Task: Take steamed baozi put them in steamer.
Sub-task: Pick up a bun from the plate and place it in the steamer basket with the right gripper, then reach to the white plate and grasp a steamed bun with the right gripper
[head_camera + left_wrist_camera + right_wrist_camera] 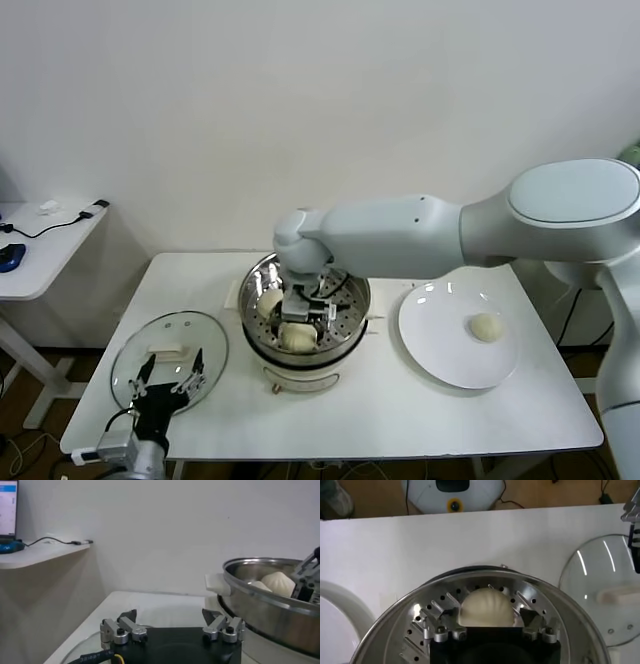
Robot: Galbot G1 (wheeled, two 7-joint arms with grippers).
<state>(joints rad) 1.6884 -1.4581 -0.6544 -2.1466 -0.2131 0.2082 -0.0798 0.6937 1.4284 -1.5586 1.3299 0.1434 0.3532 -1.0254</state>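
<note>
Holding the right gripper [302, 312] open and empty over one baozi, low inside the steamer [352, 330] above its perforated tray, while idling the left gripper [165, 384], fingers spread, well aside over the glass lid [215, 345].

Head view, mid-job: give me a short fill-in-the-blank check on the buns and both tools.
1. The right tool is inside the shiny round steel ____.
2. On the flat white plate lies ____ cream-white bun.
3. The left tool hovers open over the round glass ____.

Missing words: steamer; one; lid
</note>
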